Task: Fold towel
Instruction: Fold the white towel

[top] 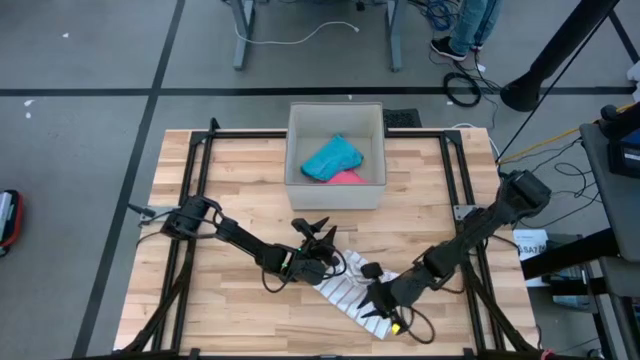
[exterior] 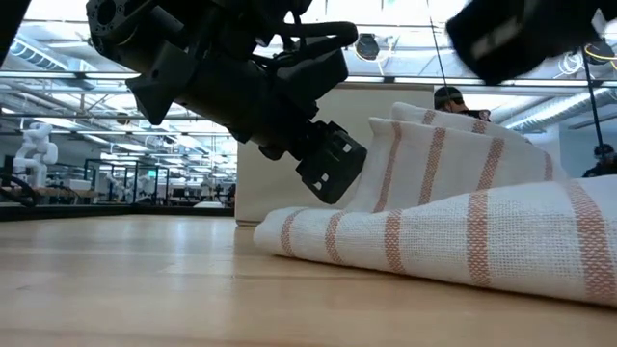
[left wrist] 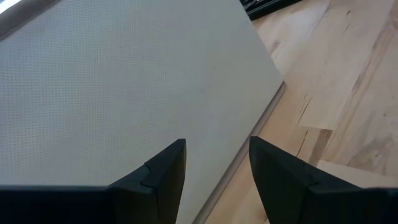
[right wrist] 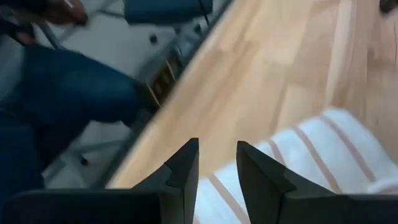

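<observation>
towel [top: 345,285] lies bunched on the wooden tabletop [top: 230,180], near the front edge and a bit right of centre, between the two arms and well clear of the white bin [top: 335,190] behind it. white with thin reddish stripes. from above its long axis runs diagonally, from near the left gripper [top: 320,240] down and right toward the right gripper [top: 380,305] at the front corner. the low view shows it humped and doubled over, a rolled edge on the wood and a taller mound behind, so not flat. left fingers [left wrist: 165,180] are parted with nothing between them; they aim at the bin wall, not at the cloth, and sit just beside the towel's upper end. right fingers [right wrist: 186,171] show a narrow gap in the wrist view, cloth just beyond the tips; no fabric is pinched, since the tips are in view with nothing between them. my worry: if the right side closes on the top layer only, a lift would drag the heap open unevenly and the fold would come out skewed. the towel is close to the front edge, so a pull that way could slide a corner off the tabletop. the left arm is not lined up with a corner, and a blind reach from there could snag the mound or nudge the bin. stripes seem to run across the long axis, though the bunching makes that uncertain.
</observation>
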